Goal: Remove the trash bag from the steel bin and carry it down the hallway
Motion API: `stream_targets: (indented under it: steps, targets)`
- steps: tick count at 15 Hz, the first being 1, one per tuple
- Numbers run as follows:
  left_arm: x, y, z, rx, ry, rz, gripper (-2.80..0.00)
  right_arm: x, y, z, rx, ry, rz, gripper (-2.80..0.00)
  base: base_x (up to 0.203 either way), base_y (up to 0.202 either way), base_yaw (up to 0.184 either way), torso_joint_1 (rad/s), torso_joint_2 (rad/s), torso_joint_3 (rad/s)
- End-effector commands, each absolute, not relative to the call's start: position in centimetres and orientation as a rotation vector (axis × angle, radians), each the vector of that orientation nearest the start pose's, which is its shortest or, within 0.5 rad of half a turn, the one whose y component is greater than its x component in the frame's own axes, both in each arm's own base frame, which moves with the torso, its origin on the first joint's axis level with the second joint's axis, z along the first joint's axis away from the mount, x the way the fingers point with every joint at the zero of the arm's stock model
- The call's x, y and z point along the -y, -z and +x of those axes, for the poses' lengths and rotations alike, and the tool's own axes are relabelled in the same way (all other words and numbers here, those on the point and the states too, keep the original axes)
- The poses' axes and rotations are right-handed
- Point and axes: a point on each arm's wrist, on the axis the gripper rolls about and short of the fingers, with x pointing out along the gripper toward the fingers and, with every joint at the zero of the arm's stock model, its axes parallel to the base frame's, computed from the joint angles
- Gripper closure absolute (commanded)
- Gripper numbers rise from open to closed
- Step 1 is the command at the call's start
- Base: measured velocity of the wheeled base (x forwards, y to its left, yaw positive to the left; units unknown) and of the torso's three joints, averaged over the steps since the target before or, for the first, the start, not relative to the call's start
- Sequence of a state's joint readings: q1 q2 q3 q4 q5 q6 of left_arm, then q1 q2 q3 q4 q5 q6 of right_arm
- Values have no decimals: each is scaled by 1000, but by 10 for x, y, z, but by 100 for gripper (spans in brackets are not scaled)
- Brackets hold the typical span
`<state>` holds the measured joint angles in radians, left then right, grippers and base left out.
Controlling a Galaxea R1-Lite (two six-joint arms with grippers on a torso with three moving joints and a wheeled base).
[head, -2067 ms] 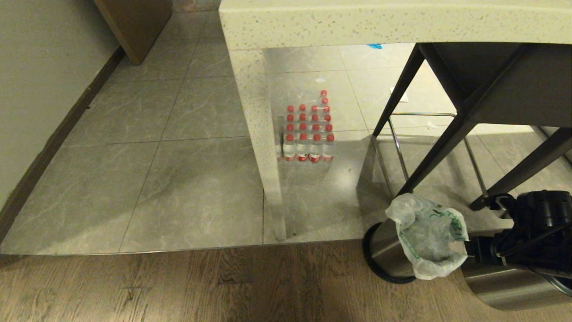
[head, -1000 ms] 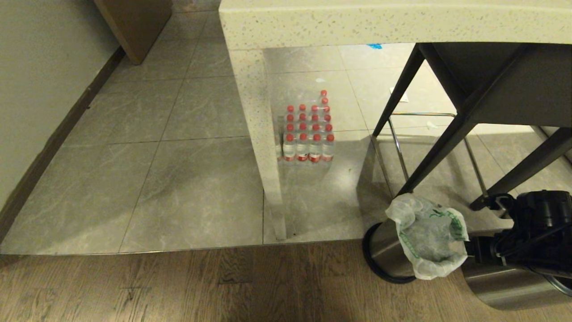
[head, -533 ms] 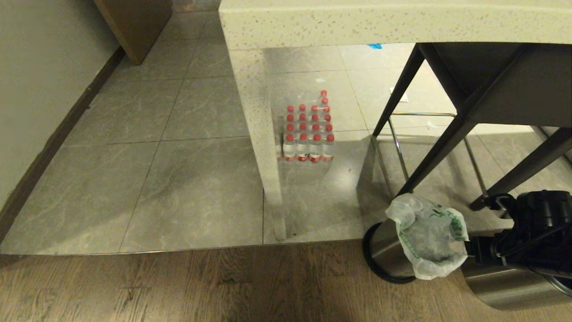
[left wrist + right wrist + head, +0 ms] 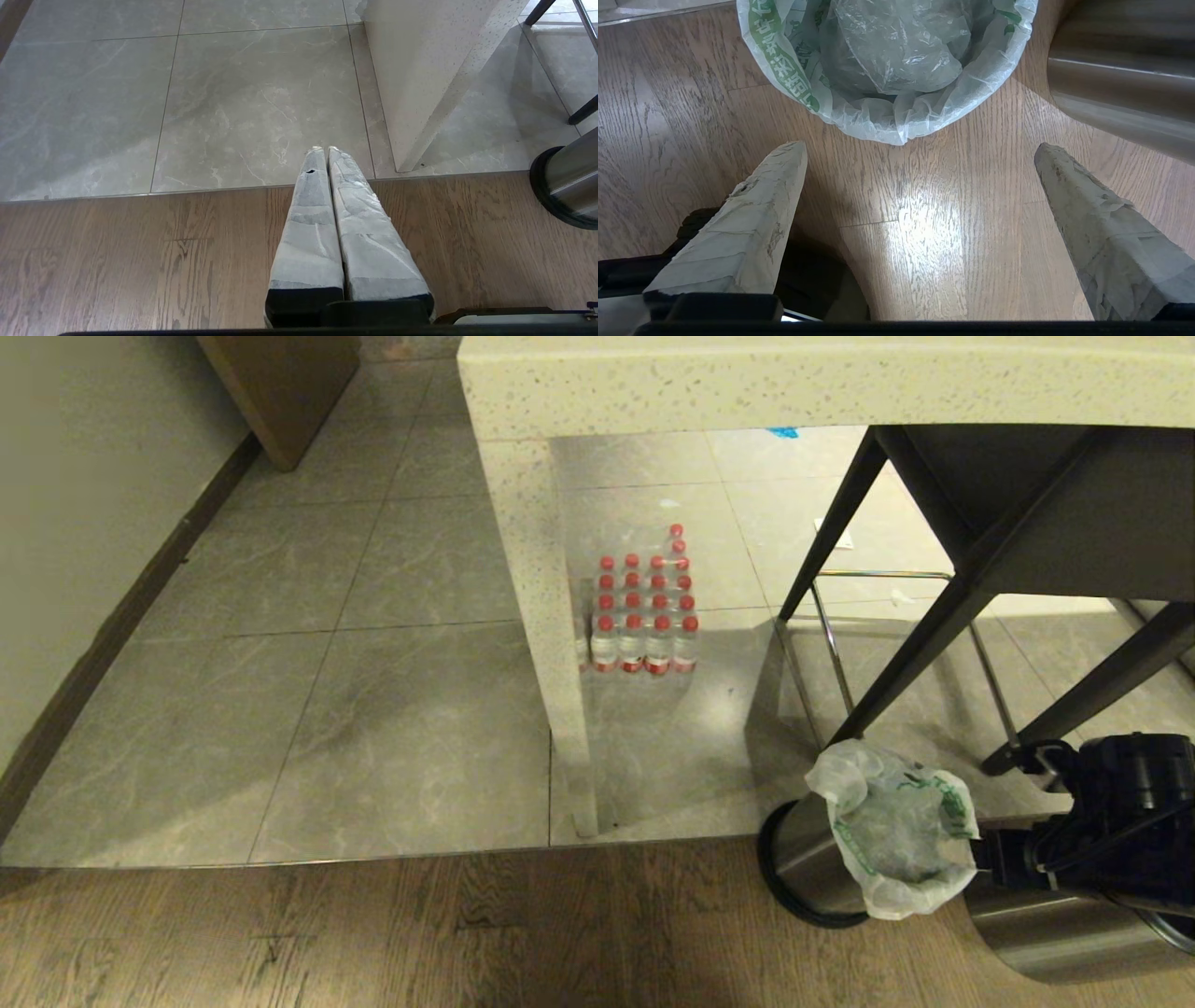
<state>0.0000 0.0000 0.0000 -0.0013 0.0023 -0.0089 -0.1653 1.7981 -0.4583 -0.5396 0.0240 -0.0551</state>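
Observation:
The steel bin [image 4: 810,859] stands on the wood floor beside a stool leg, its black base ring showing. The trash bag [image 4: 896,840] lines it, its white rim with green lettering folded over the top. My right arm [image 4: 1102,831] reaches in from the right, level with the bag's rim. In the right wrist view the right gripper [image 4: 920,148] is open wide, with bare floor between its fingers and the trash bag [image 4: 896,70] just ahead, untouched. My left gripper [image 4: 322,149] is shut and empty over the floor, left of the steel bin [image 4: 567,182].
A black-legged stool [image 4: 1027,523] stands over the bin under a speckled stone counter [image 4: 803,383], whose slab leg [image 4: 551,644] comes down to the left. A pack of red-capped bottles [image 4: 644,616] sits beneath. A larger steel cylinder [image 4: 1064,933] lies under my right arm. Tiled floor stretches left to a wall.

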Motion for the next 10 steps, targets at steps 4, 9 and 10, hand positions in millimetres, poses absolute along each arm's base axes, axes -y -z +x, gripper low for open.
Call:
stream_targets:
  steps: [4, 9, 10]
  targets:
    - [0, -76, -23, 2, -3, -9, 0, 0, -78, -28, -72, 15, 27, -280, 0, 0, 0, 0, 0, 0]
    - [0, -75, -23, 2, -3, -9, 0, 0, -78, -28, -72, 15, 27, -280, 0, 0, 0, 0, 0, 0]
    - [0, -75, -23, 2, -3, -9, 0, 0, -78, -28, -72, 15, 27, -280, 0, 0, 0, 0, 0, 0]
